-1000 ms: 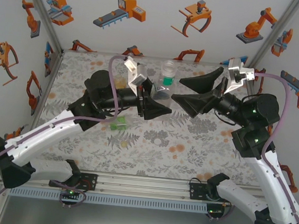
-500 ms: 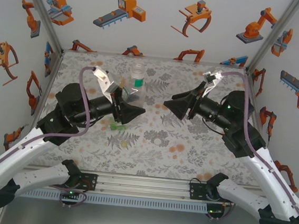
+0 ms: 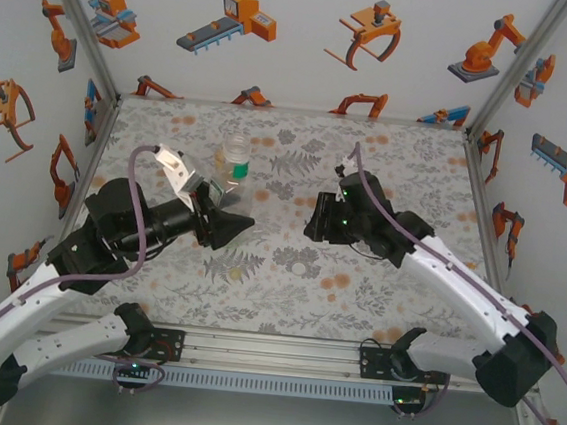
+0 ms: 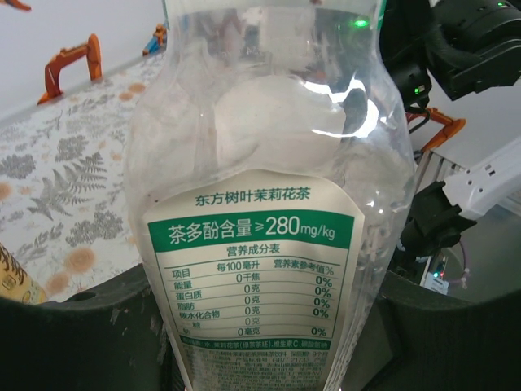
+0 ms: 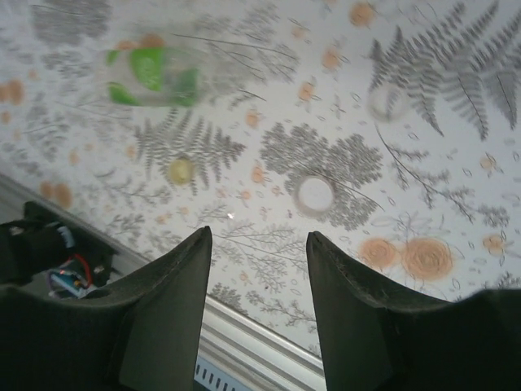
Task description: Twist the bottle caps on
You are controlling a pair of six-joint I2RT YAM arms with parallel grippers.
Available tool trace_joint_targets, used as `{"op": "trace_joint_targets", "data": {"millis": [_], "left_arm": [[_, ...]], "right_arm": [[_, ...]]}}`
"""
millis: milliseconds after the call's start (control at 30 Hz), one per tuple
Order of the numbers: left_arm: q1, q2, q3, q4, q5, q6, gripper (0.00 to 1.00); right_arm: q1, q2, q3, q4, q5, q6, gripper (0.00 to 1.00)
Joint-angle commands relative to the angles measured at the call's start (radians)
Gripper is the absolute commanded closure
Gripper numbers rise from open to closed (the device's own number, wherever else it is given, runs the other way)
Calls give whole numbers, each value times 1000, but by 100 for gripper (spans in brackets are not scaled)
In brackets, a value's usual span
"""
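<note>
My left gripper (image 3: 222, 207) is shut on the slim clear bottle (image 3: 234, 158) with the white-green label (image 4: 252, 269); the bottle stands between its dark fingers (image 4: 73, 342) and its neck is open. The right gripper (image 3: 315, 221) points down at the table, open, with nothing between its fingers (image 5: 259, 236). Below it lie a white cap (image 5: 315, 194), a yellowish cap (image 5: 180, 170) and a fainter pale cap (image 5: 387, 102). The yellowish cap (image 3: 236, 271) lies in front of my left gripper. A green-tinted bottle (image 5: 155, 77) lies on its side, blurred.
A sliver of the amber bottle with the yellow label (image 4: 12, 281) shows at the left wrist view's lower left. The floral table mat (image 3: 376, 292) ends at a metal rail (image 5: 260, 346) near the arm bases. Patterned walls close the back and both sides.
My left arm has drawn back to the left with the slim bottle in its grip. The right arm has swung inward and down over the table, its jaws narrower than before.
</note>
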Motion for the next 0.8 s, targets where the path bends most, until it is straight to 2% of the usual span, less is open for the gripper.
{"op": "trace_joint_targets", "data": {"millis": [0, 200, 567, 767], "left_arm": [[6, -8, -15, -7, -10, -31, 100], [6, -12, -65, 34, -7, -46, 100], [5, -20, -151, 123, -20, -69, 100], [5, -15, -109, 30, -11, -62, 100]], "right_arm": [[15, 57, -5, -73, 81, 106, 52], [54, 201, 36, -119, 126, 163, 54], [116, 394, 25, 1, 147, 203, 60], [115, 420, 63, -33, 171, 140, 55]]}}
